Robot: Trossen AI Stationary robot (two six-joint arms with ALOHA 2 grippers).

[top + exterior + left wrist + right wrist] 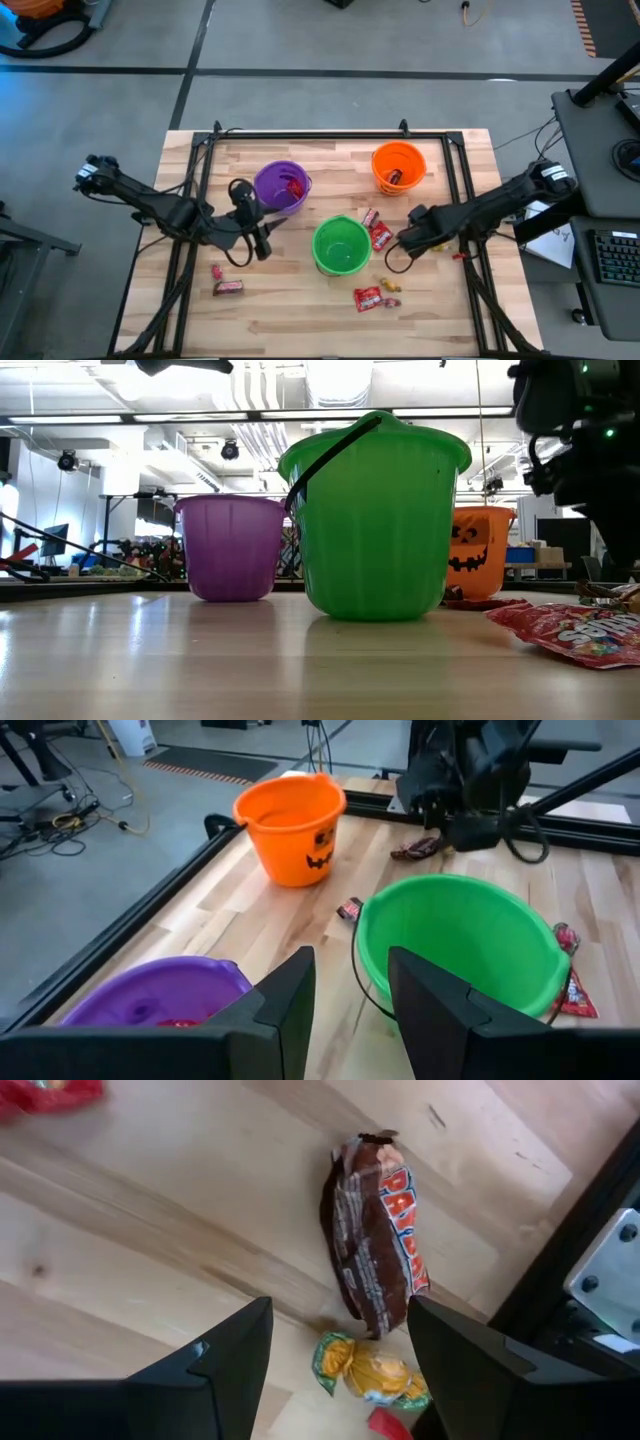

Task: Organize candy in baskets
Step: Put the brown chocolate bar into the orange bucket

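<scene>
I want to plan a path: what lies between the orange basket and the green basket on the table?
In the high view, two red candy packets lie on the wood between the orange basket and the green basket, near the green one's rim.

A light wooden plank surface (300, 310) is edged by a black metal frame (320, 134) and stands on a grey floor (330, 40). To the far right, a dark desk holds a keyboard (612, 256). At far left, a coiled black hose (45, 40) lies on the floor.
</scene>
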